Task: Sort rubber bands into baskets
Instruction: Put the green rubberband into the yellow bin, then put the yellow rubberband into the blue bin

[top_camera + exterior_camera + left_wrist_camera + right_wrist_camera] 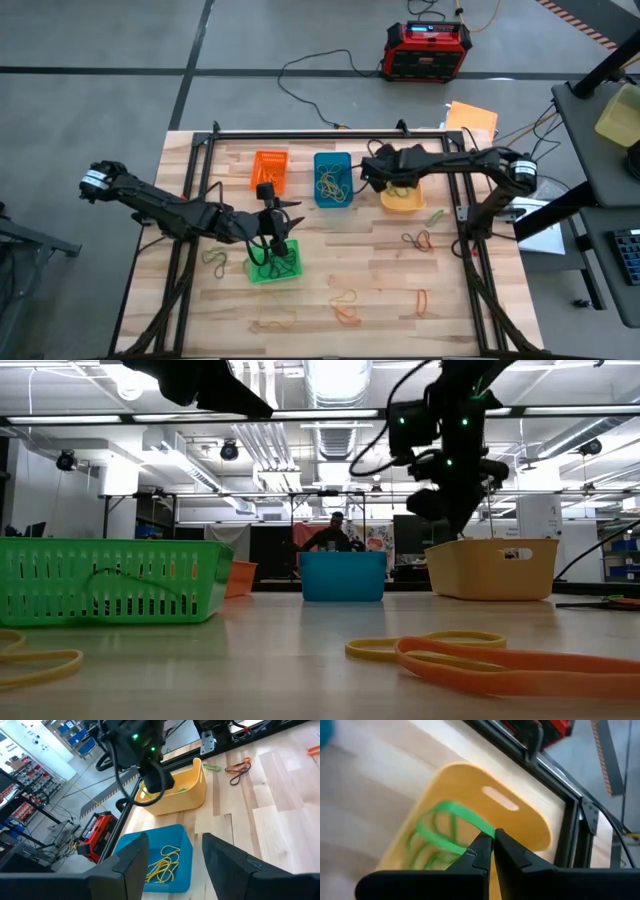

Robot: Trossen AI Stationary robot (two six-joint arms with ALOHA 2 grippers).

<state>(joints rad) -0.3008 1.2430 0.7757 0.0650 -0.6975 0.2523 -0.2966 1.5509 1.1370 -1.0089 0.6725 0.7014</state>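
A green rubber band (pixel 451 822) is caught at the tips of the right pincer (pixel 489 841), whose fingers are pressed together on it. From the pinch point the band runs as a stretched loop, its long axis slanting away from the fingertips and down into the yellow-orange basket (pixel 520 822), where more green bands (pixel 427 854) lie on the floor of the tray. In the high view the right pincer (pixel 385 172) sits over the far-left corner of that basket (pixel 403 198), and in the low view it hangs just above the basket's rim (pixel 491 568).

Next to it on the tabletop (pixel 370 265), the blue basket (pixel 332 179) holds a tangle of yellow bands (pixel 162 865), and the orange basket (pixel 270 170) stands just beyond that. The green basket (pixel 274 262) lies nearer the front, with dark bands inside. The left pincer (pixel 270 222) hovers well above and beyond its far edge, fingers (pixel 131 865) spread with nothing between them.

Loose bands lie scattered on the wood: a red and dark pair (pixel 418 240) near the right rail, a green one (pixel 435 215) beside the yellow-orange basket, a yellow-green one (pixel 213 258) left of the green basket, and orange ones (pixel 346 305) and a red one (pixel 422 298) towards the front edge.
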